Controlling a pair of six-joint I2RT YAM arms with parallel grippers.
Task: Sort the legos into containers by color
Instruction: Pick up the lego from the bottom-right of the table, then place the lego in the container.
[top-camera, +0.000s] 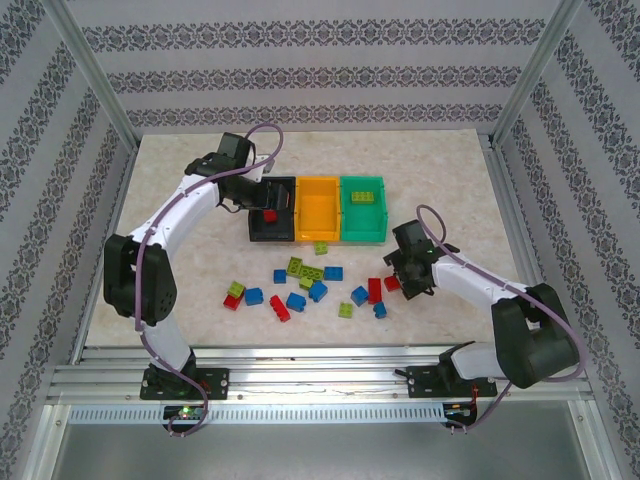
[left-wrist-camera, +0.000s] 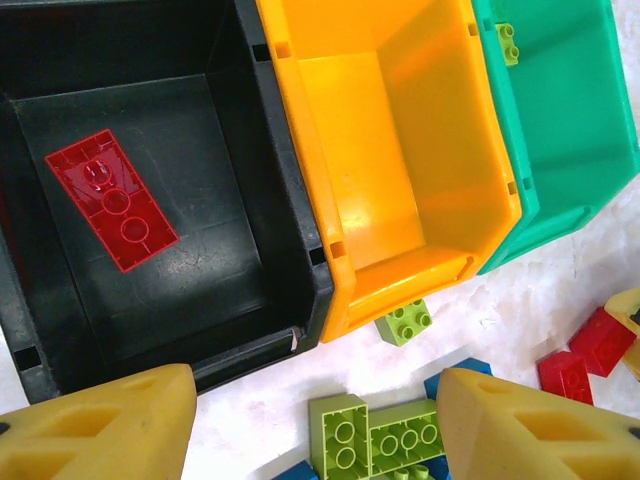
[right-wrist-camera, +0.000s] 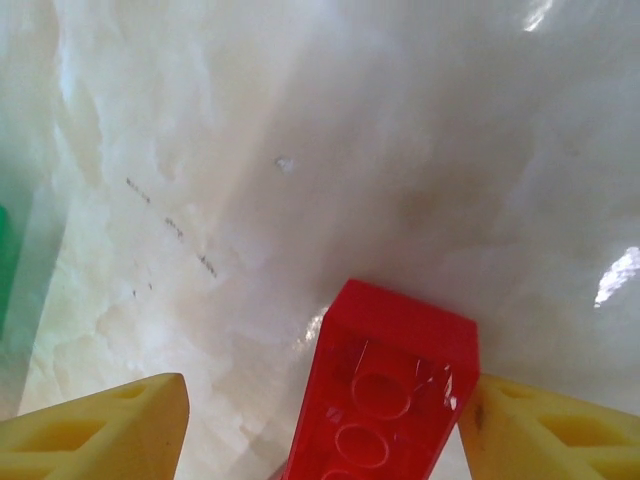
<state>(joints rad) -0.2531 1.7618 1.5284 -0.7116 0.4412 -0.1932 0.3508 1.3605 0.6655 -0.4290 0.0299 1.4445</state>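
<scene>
A: On the left, our left gripper (left-wrist-camera: 315, 378) hangs over the black bin (left-wrist-camera: 270, 150), jaws apart and empty. A red brick (left-wrist-camera: 112, 200) lies flat on its floor, so we judge red belongs there

B: Next along, the orange bin (left-wrist-camera: 360, 150) shows a bare floor and the green bin (left-wrist-camera: 570, 130) holds one lime brick (left-wrist-camera: 507, 42). A lime piece (left-wrist-camera: 405, 322) sits just in front of the orange wall

A: Between our arms the loose legos (top-camera: 300, 285) lie crowded on the table (top-camera: 450, 170), several touching, so neighbours could hamper a clean pick

B: On the right, our right gripper (right-wrist-camera: 322, 400) straddles a second red brick (right-wrist-camera: 400, 350), jaws open round it. One finger (right-wrist-camera: 545, 430) seems to touch it, though we cannot be sure. Its carry to the black bin would run past the other two bins
</scene>
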